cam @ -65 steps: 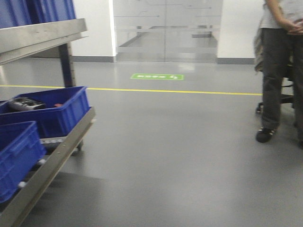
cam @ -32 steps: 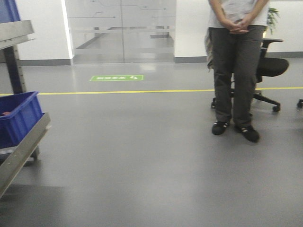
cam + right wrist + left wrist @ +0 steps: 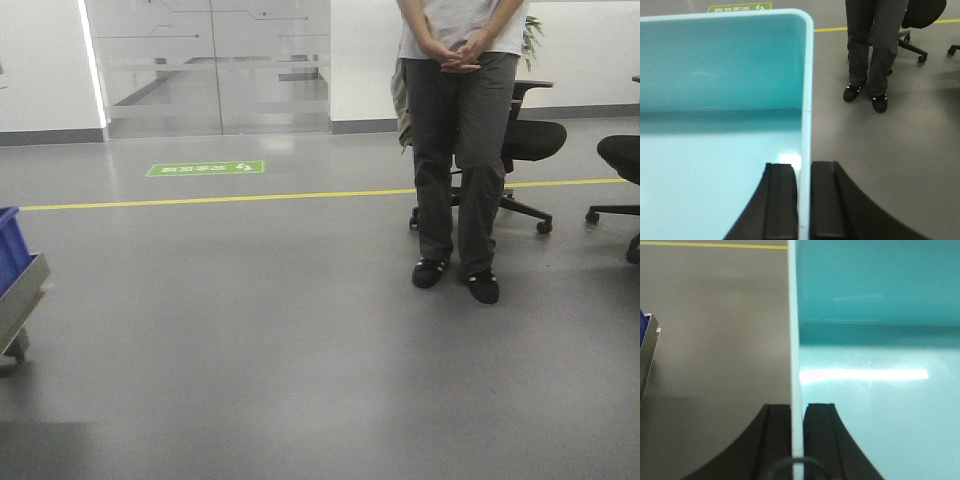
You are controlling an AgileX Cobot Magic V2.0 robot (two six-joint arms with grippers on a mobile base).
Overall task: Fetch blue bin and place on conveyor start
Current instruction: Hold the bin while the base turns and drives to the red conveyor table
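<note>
Blue bin (image 3: 715, 100) is carried between the two arms, empty, with its pale aqua floor and far wall filling both wrist views and grey floor (image 3: 300, 350) showing beyond its rim. The left gripper (image 3: 798, 410) pinches the bin's left wall, one black finger inside and one outside. The right gripper (image 3: 803, 170) clamps the right wall in the same way, a little back from the rounded far corner. Both sets of jaws are pressed onto thin plastic.

The step in hand looks like the carry: the bin is fetched, and the conveyor start shows in no view. Ahead lies open floor crossed by a yellow line (image 3: 250, 197). A person (image 3: 455, 150) stands right of centre with an office chair (image 3: 530, 140) just behind. At the far left edge sits the corner of a steel rack (image 3: 22, 295) holding a dark blue crate (image 3: 10, 250).

Next the base probably has to bring the belt into sight while steering well clear of the person and chair. Both pinches should hold evenly so the bin does not twist. Once over the belt, it should be lowered flat before either gripper lets go.
</note>
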